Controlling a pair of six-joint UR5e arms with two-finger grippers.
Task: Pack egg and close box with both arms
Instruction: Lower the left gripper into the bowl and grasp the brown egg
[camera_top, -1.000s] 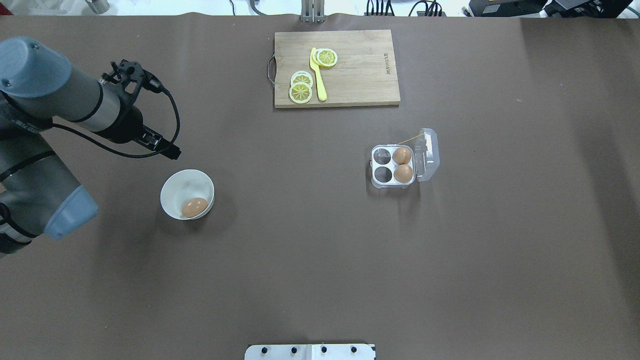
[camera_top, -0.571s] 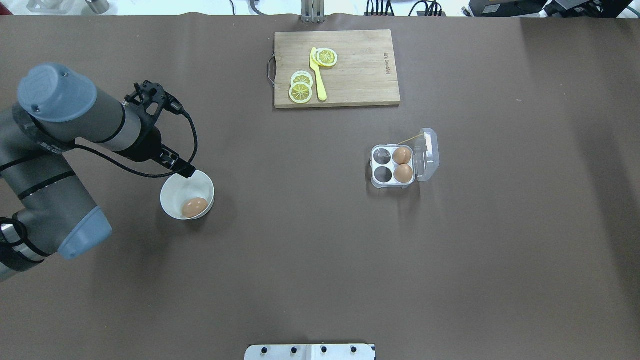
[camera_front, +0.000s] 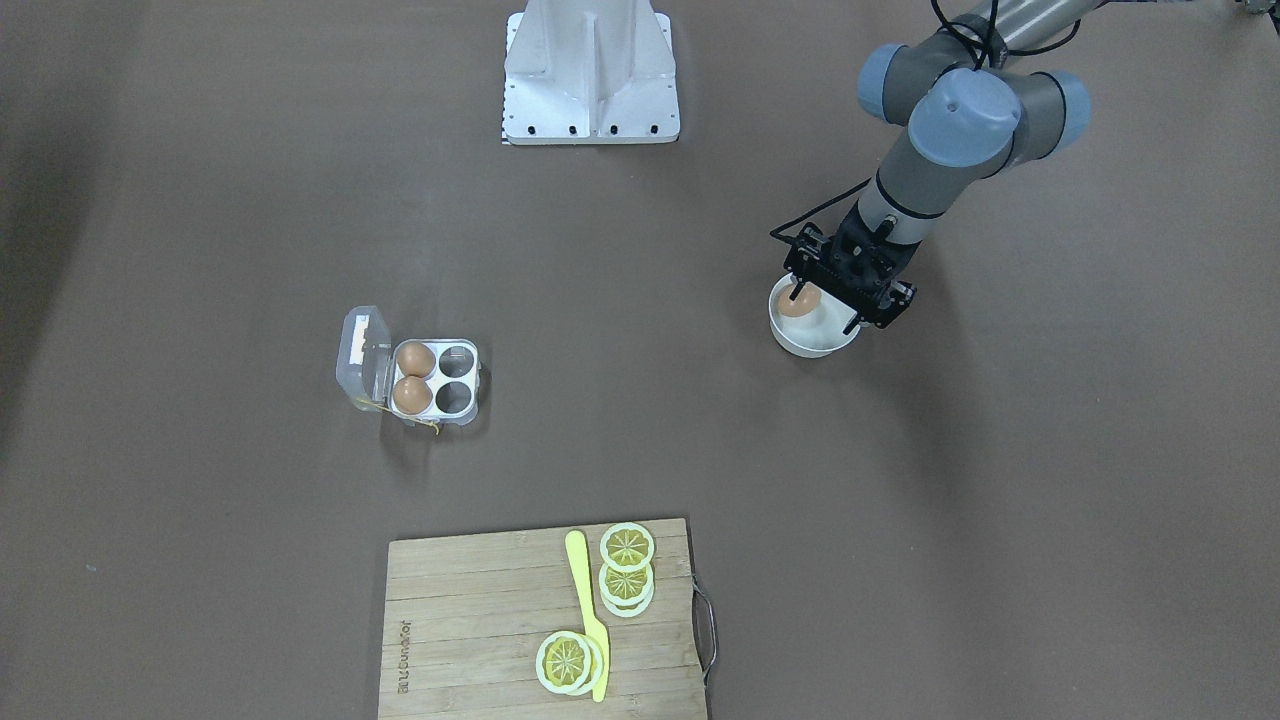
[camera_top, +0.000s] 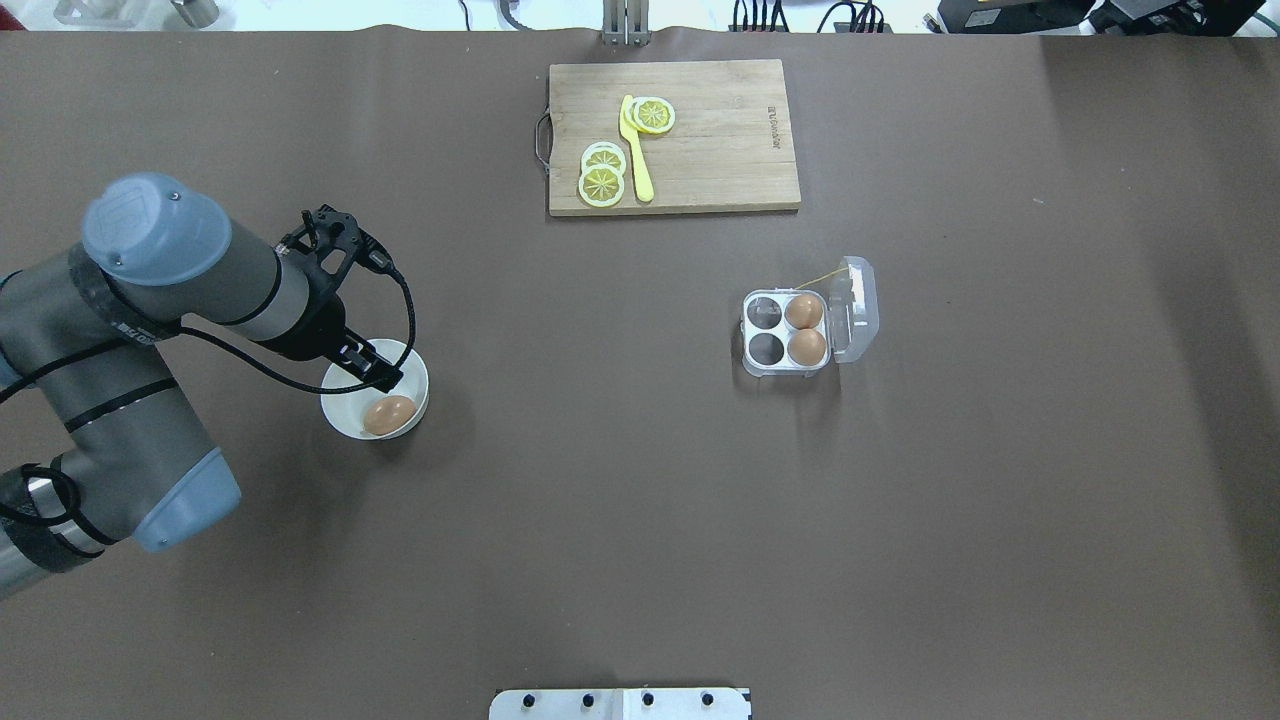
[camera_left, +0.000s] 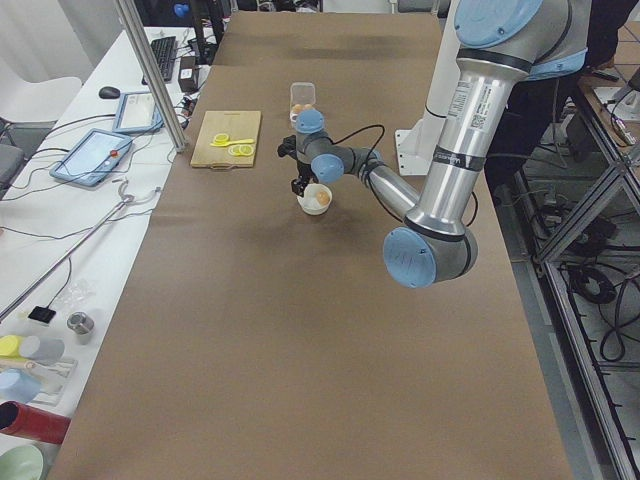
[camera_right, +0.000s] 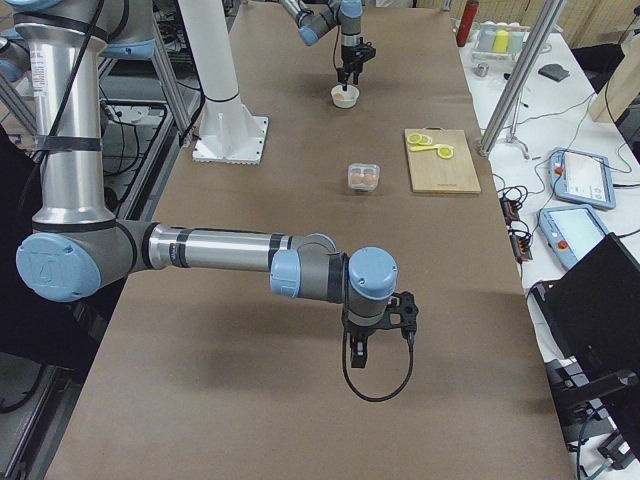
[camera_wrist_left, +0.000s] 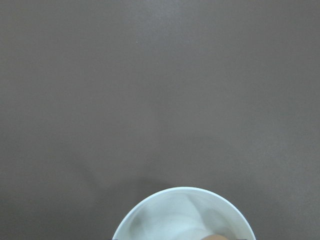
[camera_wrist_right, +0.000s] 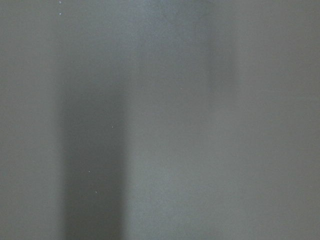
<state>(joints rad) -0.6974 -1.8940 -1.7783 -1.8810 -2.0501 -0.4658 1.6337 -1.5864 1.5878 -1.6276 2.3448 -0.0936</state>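
Brown table (camera_top: 640, 500), white bowl (camera_top: 340, 415) on its left, open clear box (camera_top: 767, 312) right of centre, wooden cutting board (camera_top: 720, 150) beyond.

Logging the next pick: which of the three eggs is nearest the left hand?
The egg in the white bowl, under the left hand; the other two sit in the box.

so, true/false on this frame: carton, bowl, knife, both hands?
1. The lid of the egg carton is open. True.
2. The carton holds three eggs. False: it holds two eggs, in the cells next to the lid. The other two cells are empty.
3. The left hand hangs over the white bowl, which has an egg in it. True.
4. The yellow knife lies on the bare table. False: it lies on the cutting board, between the lemon slices.
5. The right hand is at the carton. False: it hangs over bare table, far from the carton.
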